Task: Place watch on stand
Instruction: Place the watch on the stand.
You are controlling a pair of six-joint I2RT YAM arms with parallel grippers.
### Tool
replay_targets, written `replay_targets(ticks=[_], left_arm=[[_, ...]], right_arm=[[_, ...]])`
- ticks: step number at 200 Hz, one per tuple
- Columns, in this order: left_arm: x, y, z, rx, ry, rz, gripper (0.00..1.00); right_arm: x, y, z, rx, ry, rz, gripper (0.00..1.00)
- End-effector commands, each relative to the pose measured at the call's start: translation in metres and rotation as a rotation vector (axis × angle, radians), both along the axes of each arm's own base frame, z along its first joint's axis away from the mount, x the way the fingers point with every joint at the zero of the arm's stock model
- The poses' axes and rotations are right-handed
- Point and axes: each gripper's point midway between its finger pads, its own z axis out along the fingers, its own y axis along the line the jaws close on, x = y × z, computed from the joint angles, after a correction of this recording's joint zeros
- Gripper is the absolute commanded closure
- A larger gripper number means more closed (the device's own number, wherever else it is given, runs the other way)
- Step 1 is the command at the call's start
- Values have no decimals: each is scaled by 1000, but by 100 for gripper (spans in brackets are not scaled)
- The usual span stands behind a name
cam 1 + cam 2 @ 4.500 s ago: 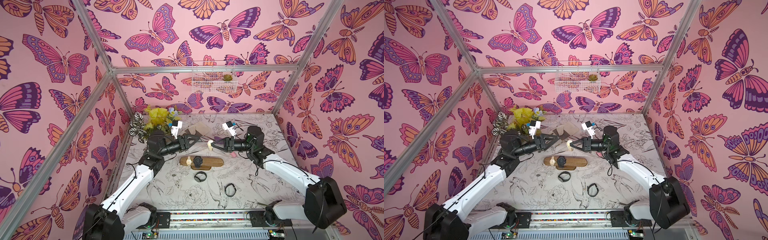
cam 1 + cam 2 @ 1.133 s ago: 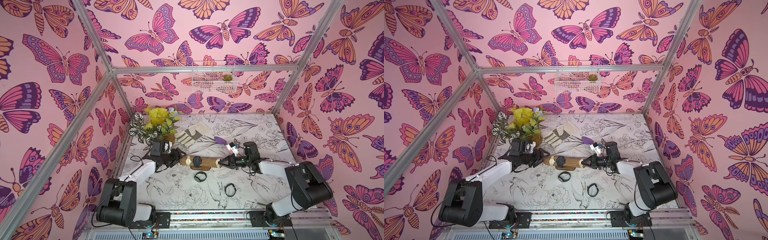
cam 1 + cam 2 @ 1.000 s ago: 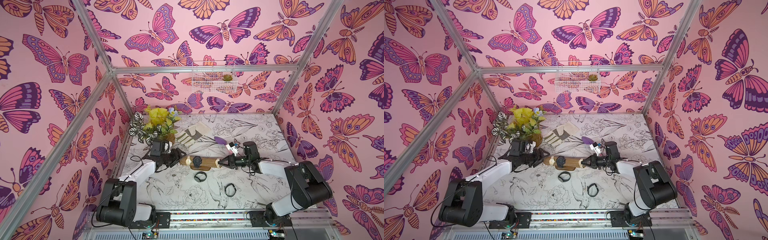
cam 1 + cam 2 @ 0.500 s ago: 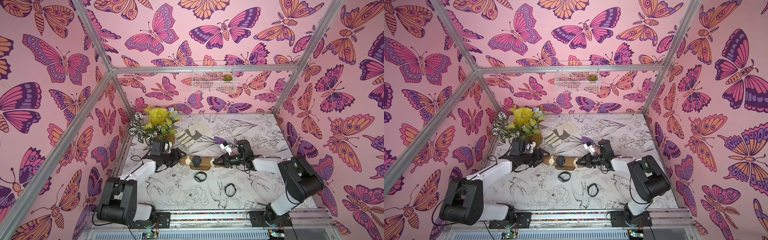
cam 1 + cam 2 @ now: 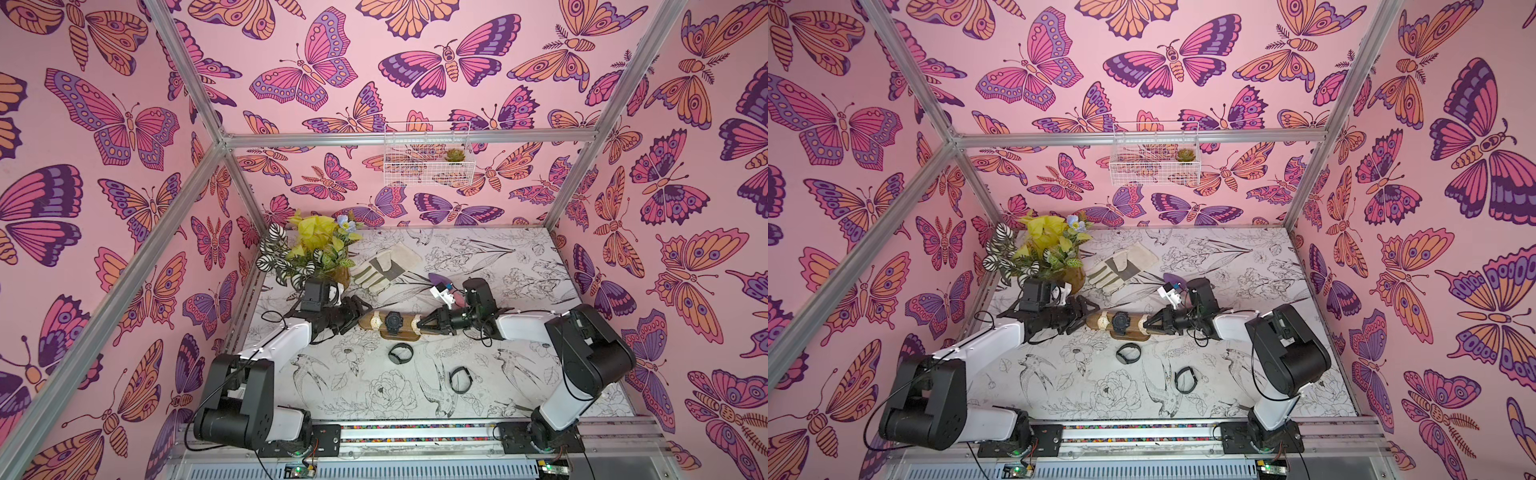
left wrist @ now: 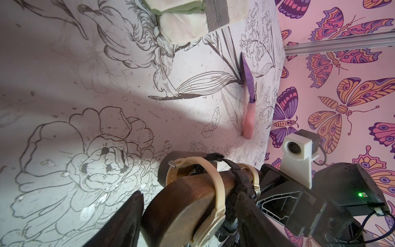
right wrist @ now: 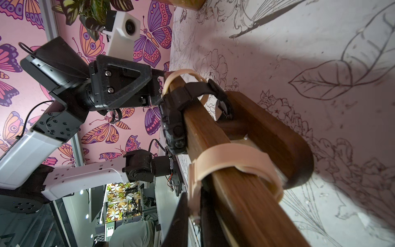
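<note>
Your right gripper [image 5: 420,325] is pinched on the cream-strapped watch [image 7: 230,158], which is looped round the right end of the stand [image 5: 404,326]. Left gripper [image 5: 361,317] straddles the stand's left end; can't tell whether it clamps.

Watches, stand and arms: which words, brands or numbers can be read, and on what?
No text is readable.
Dial of beige watch: too small.
Face of black watch: too small.
On second beige watch: nothing legible.
Tiny label by the green light: blurred.
On stand: no marking seen.
</note>
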Motion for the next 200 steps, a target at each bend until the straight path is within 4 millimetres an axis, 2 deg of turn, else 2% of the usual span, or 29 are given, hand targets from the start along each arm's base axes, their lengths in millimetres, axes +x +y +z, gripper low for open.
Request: replay_targets(ticks=[1,91,160,200], left_arm=[[8,-6,12,-33,-35,-16,30],[6,-8,13,-29,-42,-21,30],[4,-12,11,-27,-38,-32,34],[4,-15,10,-28,-41,-40,35]], right_arm=[[5,7,-8,-25,17,-18,93],[9,21,-3,-5,3,-18,92],[7,13,-3,-76,-28,-29,92],[9,17,3,-88,-48,-24,92]])
